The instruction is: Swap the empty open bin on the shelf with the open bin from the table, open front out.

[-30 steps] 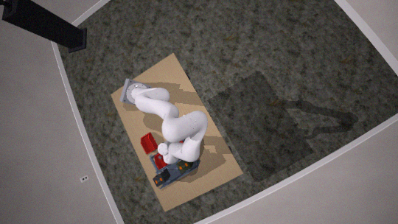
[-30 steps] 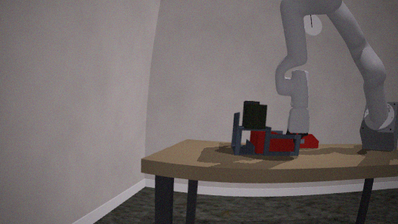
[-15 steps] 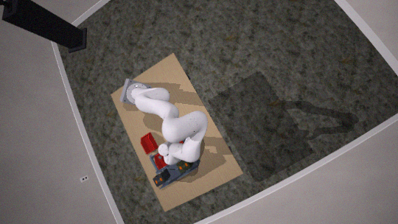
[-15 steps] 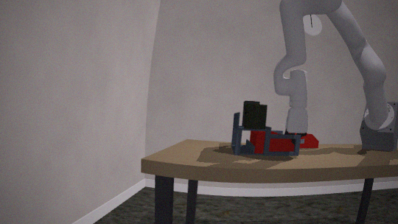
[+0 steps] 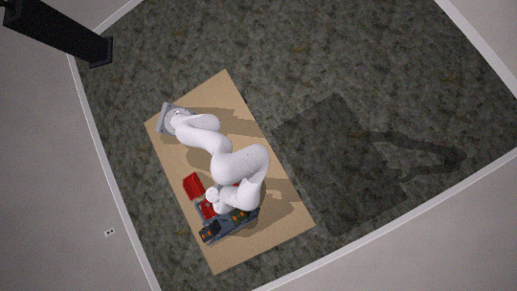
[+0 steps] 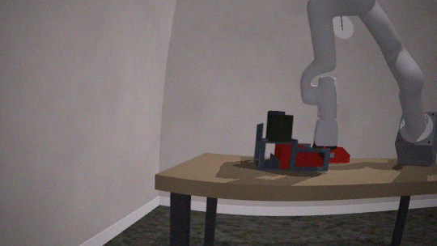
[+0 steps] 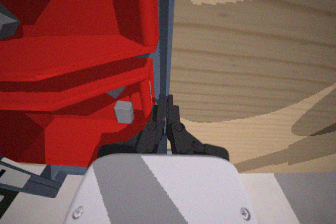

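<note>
My gripper (image 7: 165, 103) is shut with its fingers pressed together and nothing between them. It hangs low at the front of the blue-grey shelf (image 6: 289, 152), right beside a grey upright of the frame (image 7: 164, 50). A red open bin (image 7: 70, 75) fills the left of the wrist view, touching or nearly touching the fingertips; small grey parts (image 7: 124, 111) show in it. In the side view one red bin (image 6: 297, 156) sits in the shelf's lower level and another red bin (image 6: 339, 155) stands on the table behind the gripper (image 6: 324, 146). From above, the table bin (image 5: 193, 186) lies beside the shelf (image 5: 225, 218).
A black bin (image 6: 279, 126) stands on the shelf's upper level; dark bins with orange parts (image 5: 211, 231) show from above. The arm's base (image 5: 169, 118) is at the table's far end. The arm hides part of the shelf from above.
</note>
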Robot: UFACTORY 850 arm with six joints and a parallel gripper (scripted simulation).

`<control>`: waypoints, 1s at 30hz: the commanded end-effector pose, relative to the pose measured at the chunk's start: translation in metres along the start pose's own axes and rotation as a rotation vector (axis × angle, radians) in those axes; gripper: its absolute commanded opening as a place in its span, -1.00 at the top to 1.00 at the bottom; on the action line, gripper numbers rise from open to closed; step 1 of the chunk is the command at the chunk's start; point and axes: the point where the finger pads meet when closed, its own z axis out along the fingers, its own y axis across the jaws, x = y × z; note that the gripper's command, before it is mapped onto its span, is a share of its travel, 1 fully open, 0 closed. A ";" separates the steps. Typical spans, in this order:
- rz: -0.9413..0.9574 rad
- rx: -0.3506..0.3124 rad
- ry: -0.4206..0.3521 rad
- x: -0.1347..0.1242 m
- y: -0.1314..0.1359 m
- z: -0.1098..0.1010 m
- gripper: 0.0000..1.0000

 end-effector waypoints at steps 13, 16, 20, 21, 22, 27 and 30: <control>0.000 0.001 0.000 0.000 0.007 -0.008 1.00; 0.000 0.001 0.000 0.000 0.009 -0.010 1.00; 0.000 0.001 0.000 0.000 0.014 -0.015 1.00; 0.000 0.001 0.000 0.000 0.015 -0.016 1.00; 0.000 0.001 0.000 0.000 0.016 -0.017 1.00; 0.000 0.001 0.000 0.000 0.019 -0.020 1.00; 0.000 0.001 0.000 0.000 0.020 -0.020 1.00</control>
